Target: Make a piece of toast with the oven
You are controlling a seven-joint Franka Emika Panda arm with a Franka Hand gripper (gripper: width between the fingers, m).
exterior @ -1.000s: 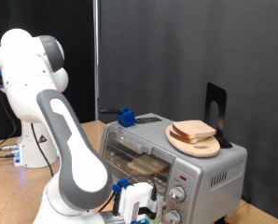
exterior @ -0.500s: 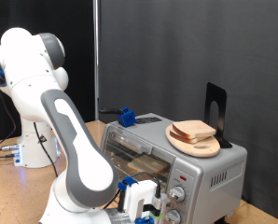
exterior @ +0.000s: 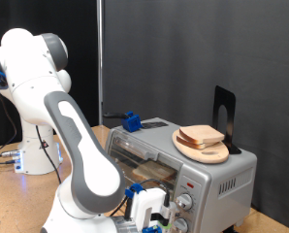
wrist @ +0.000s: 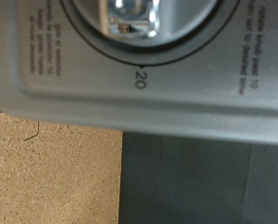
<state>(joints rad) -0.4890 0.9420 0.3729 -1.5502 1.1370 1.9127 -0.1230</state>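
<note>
Exterior view. Silver toaster oven [exterior: 183, 165] sits lower right of frame on a light wooden worktop [exterior: 9, 180]. Two slices of bread lie stacked on a round wooden board [exterior: 205, 149] on the oven roof, right of centre; not in the oven. A small blue object [exterior: 132, 121] rests at the roof's back left corner, and a black bracket [exterior: 225, 115] stands upright behind the board. Oven door looks closed, rack visible inside. The white arm [exterior: 62, 126] bends down in the left half of the frame, putting the gripper [exterior: 152, 211] at the bottom centre, right against the knob panel [exterior: 188, 201]. Judgement: it is placed there to work a dial, likely the timer. Whether the gripper is released or clenched I cannot tell; its fingers are not clear here. Dark curtain fills the background.

Wrist view. Very close and blurred: grey oven face, a dial scale mark "20" [wrist: 139, 81], and a shiny knob [wrist: 132, 14] at the upper edge. Fine print beside the dial is partly readable. Tan worktop shows lower left, dark area lower right.
</note>
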